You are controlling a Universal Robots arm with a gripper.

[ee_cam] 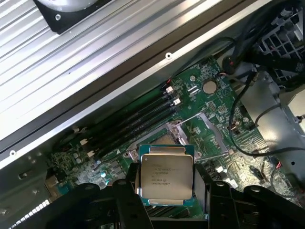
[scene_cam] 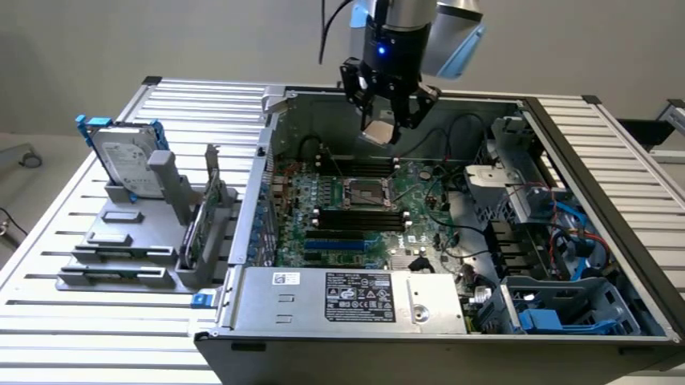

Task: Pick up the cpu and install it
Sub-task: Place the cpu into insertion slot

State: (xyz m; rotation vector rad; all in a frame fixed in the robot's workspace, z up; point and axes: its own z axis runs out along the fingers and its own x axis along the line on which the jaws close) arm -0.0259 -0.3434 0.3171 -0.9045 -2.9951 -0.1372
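**A:** Wrist view: gripper [ee_cam: 167, 202] is clamped on the cpu [ee_cam: 166, 175]. One finger sits on each opposite edge, and the metal lid with its print faces the camera.

**B:** Where is it relative to the socket?

**A:** In the exterior view the chip hangs in the air inside the open case [scene_cam: 265, 160]. It's above the motherboard [scene_cam: 423, 200] and only slightly offset from the socket [scene_cam: 364, 191]. It's not seated and touches nothing but the fingers.

**B:** Grip OK?

**A:** Looks centred, with the chip flat between the pads. Can't see the contact side.

**B:** What matters for this step?

**A:** My read:
- **Yaw first:** the chip's edges look skewed against the socket frame and the RAM slots [ee_cam: 138, 124]. Square it up while it's high.
- **Position:** centre it over the socket and keep it level.
- **Descent:** go straight down and slowly, with no sideways slide at contact, or the socket pins could bend.
- **Corner mark:** match it to the socket. I can't make it out here.

**B:** Socket frame open?

**A:** Looks raised, but I can't confirm. Cables on the exterior view's right are clear of the path.
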